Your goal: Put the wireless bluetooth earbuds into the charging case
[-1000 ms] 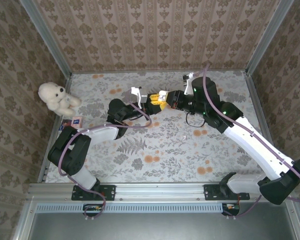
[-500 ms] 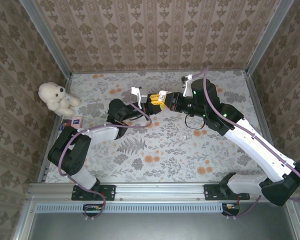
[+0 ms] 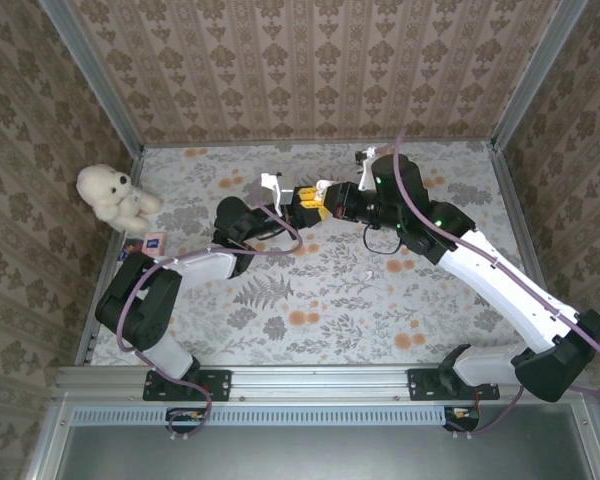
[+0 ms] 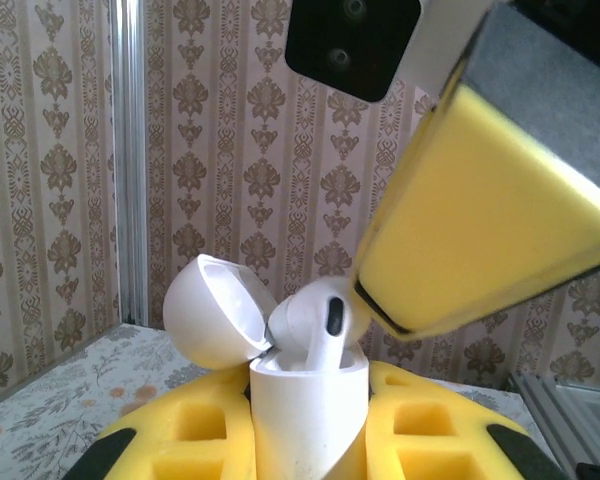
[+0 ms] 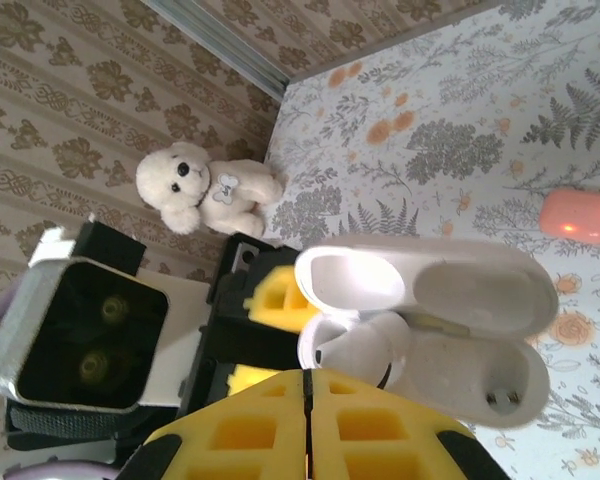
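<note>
Seemingly, the left gripper [image 4: 310, 440] clamps the open white charging case [image 4: 305, 405], the right gripper [image 5: 308, 395] touches a half-seated white earbud [image 4: 315, 320], and the four-o'clock socket [image 5: 495, 398] beside it lies empty.

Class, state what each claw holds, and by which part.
Left claw grips the open white charging case by its lower body. Right claw, shut, touches the white earbud standing in the case; a grip cannot be told.

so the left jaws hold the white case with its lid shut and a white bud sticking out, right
No, the lid is open, tipped back, as the left wrist view shows. The left jaws do hold the white case, a white bud sticking out.
</note>
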